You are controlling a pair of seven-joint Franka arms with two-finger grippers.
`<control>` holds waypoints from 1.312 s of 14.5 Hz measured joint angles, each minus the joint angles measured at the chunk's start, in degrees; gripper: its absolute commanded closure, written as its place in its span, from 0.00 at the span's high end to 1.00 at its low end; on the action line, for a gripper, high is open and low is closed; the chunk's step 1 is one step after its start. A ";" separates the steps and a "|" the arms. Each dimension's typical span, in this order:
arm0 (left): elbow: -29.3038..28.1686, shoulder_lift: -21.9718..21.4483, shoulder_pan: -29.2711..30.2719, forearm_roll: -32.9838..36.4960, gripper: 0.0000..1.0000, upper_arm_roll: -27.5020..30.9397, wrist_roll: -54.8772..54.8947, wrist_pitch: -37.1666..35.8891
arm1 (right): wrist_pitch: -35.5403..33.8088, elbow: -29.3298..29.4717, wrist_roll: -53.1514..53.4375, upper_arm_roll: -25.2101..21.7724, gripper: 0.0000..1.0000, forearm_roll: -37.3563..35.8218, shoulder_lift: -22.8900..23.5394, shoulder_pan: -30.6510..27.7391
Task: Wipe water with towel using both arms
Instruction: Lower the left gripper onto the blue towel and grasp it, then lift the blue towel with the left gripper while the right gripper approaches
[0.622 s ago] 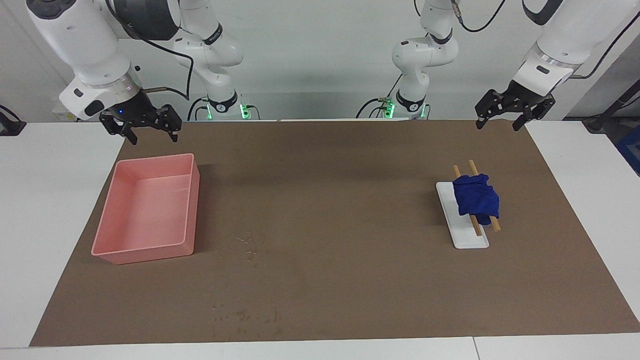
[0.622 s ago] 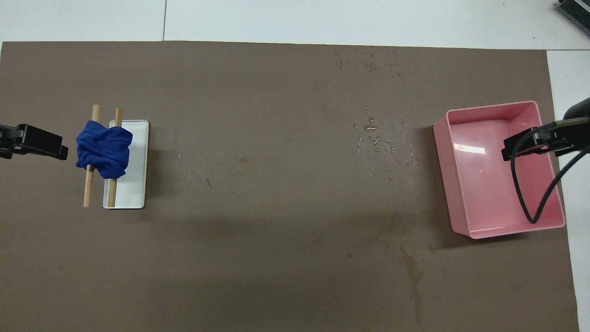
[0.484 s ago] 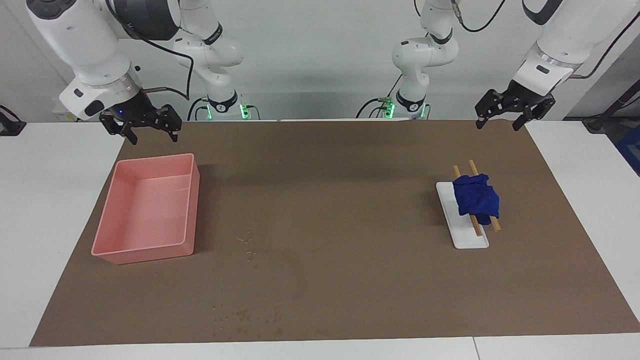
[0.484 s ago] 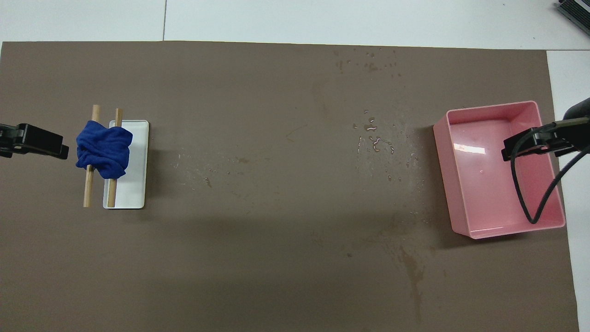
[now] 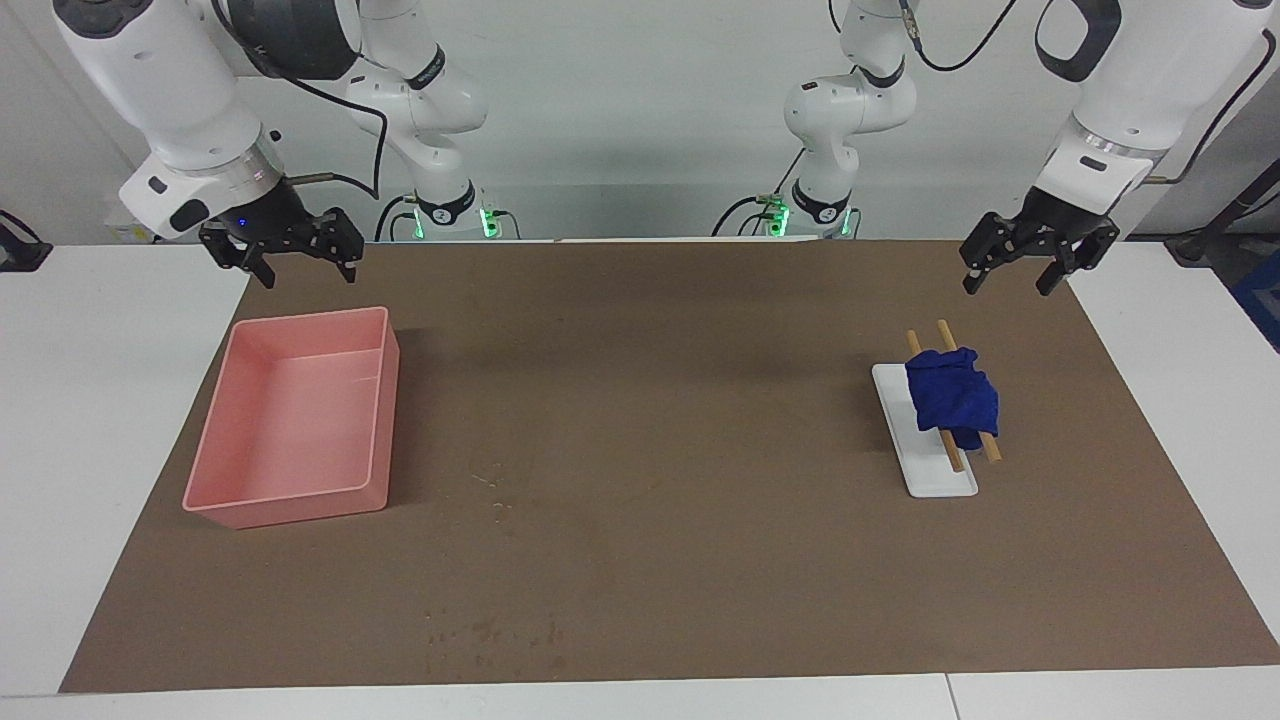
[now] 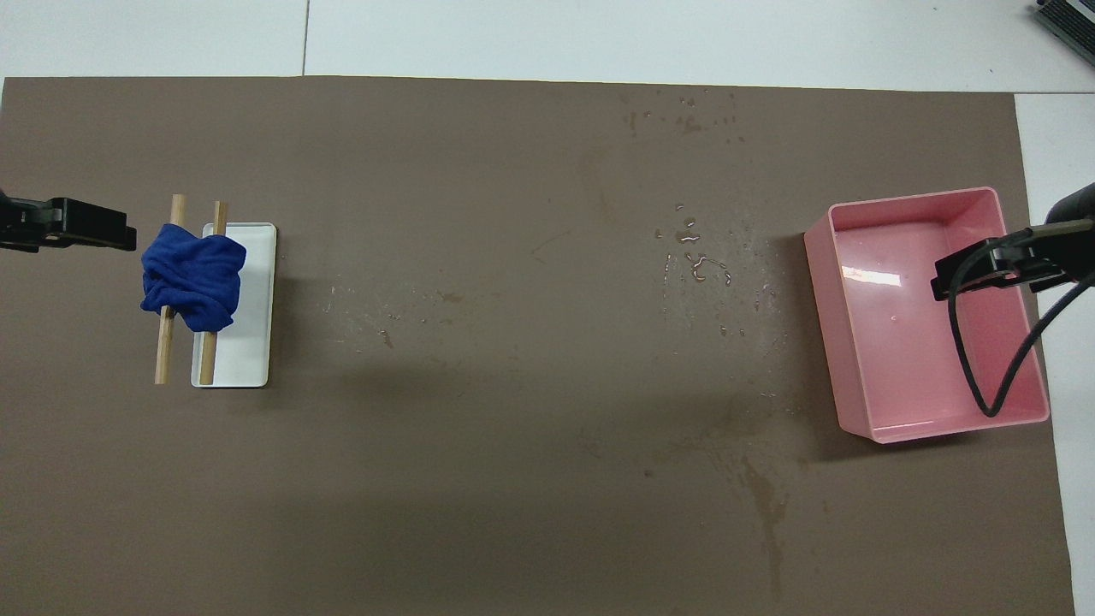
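Towel (image 5: 952, 397) sits bunched on two wooden rods (image 5: 958, 412) over the white tray (image 5: 925, 465), toward the left arm's end of the brown mat (image 5: 660, 400) — you have bare mat all around it. Left gripper (image 5: 1030, 262) hangs above the mat's edge, fingers spread. Water (image 6: 697, 261) glistens beside the pink bin (image 5: 290, 415); right gripper (image 5: 297, 255), fingers spread, waits over the bin's edge.
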 measured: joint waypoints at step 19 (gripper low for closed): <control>-18.23 2.22 0.77 2.71 0.00 -0.30 -9.40 18.96 | -1.32 -0.01 0.00 0.01 1.00 0.00 -0.30 0.01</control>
